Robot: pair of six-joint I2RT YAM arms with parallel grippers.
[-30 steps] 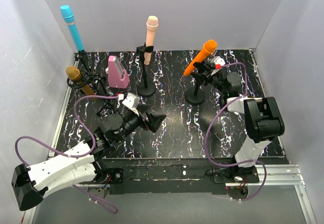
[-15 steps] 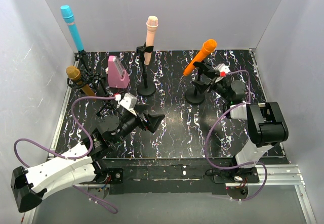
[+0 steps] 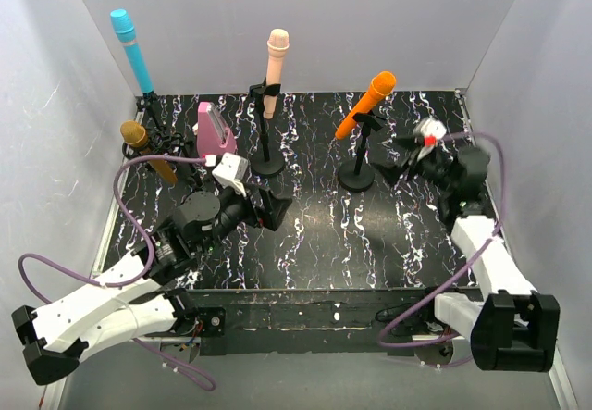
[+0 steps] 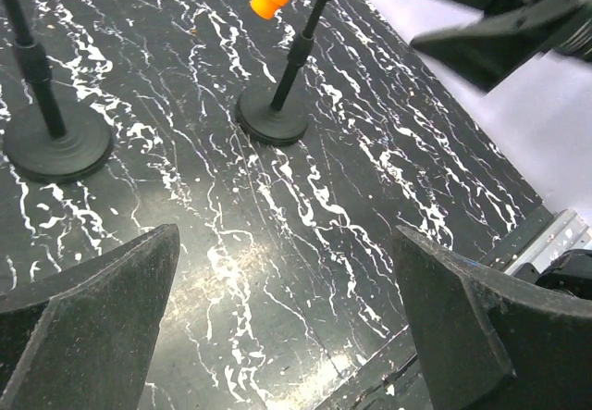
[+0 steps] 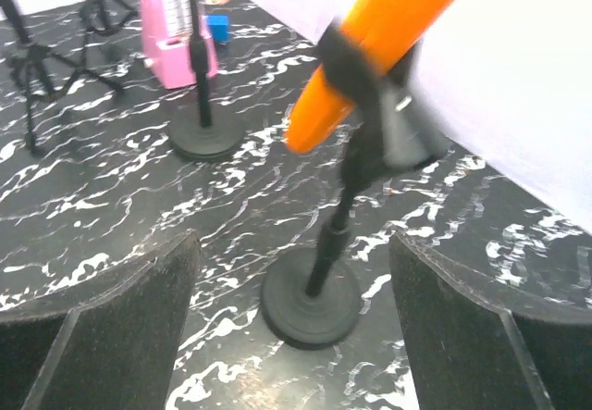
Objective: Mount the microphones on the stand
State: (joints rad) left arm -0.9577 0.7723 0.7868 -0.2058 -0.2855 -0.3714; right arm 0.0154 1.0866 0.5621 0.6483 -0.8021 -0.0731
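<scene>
An orange microphone [image 3: 366, 105] sits tilted in the clip of a round-base stand [image 3: 356, 177]. My right gripper [image 3: 396, 157] hangs open just right of that stand, touching nothing. The right wrist view shows the orange microphone [image 5: 388, 31] above the stand's base [image 5: 310, 308], which lies beyond my open right gripper [image 5: 291, 336]. A peach-pink microphone [image 3: 275, 69] stands upright on the middle stand. The cyan microphone [image 3: 130, 51] and the gold one [image 3: 143, 146] sit on tripods at the far left. My left gripper [image 3: 275, 211] is open and empty over the mat, as is the left gripper [image 4: 277, 327] in its wrist view.
A pink wedge block [image 3: 215, 132] stands between the gold microphone and the middle stand's base [image 3: 268, 165]. White walls close in the mat on the left, back and right. Purple cables loop from both arms.
My right gripper has opened, let go of the orange microphone's stand and drawn back to the right. The left arm has shifted a little toward the back.
</scene>
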